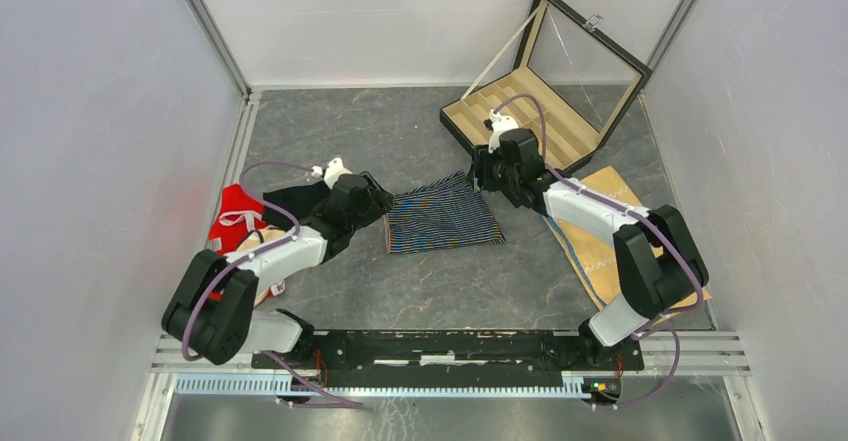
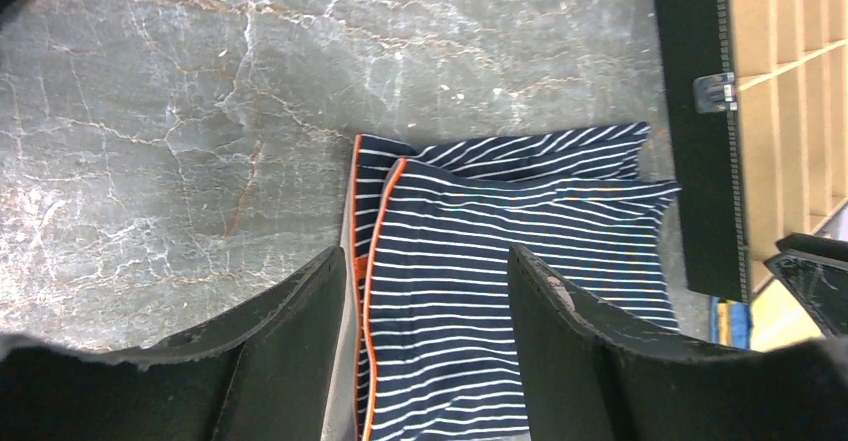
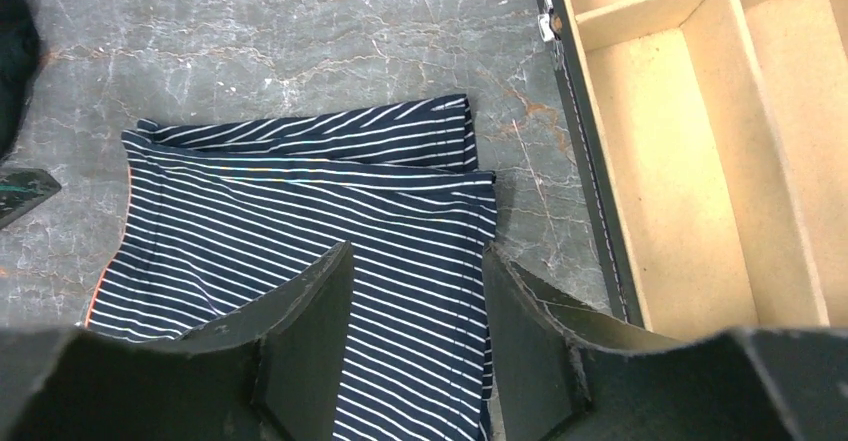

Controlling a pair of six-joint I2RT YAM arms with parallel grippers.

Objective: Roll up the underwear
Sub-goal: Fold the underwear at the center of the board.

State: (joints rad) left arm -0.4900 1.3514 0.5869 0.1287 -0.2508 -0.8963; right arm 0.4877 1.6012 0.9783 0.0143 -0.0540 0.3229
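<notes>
The navy striped underwear [image 1: 442, 213] lies flat and folded over on the marble tabletop, orange trim along its left edge [image 2: 372, 261]. My left gripper [image 1: 378, 204] hovers over that left edge, open, its fingers straddling the trim and stripes [image 2: 425, 256]. At the cloth's far right corner my right gripper [image 1: 480, 176] is open too, with striped fabric [image 3: 300, 191] showing between its fingers [image 3: 418, 251]. Neither holds anything. The black underwear [image 1: 292, 198] lies crumpled behind my left arm, partly hidden by it.
An open black case [image 1: 452, 127] with tan compartments stands at the back right, close to my right gripper. A tan cloth [image 1: 600, 241] with white zigzag stitching lies under the right arm. A red garment [image 1: 235, 216] sits at the left.
</notes>
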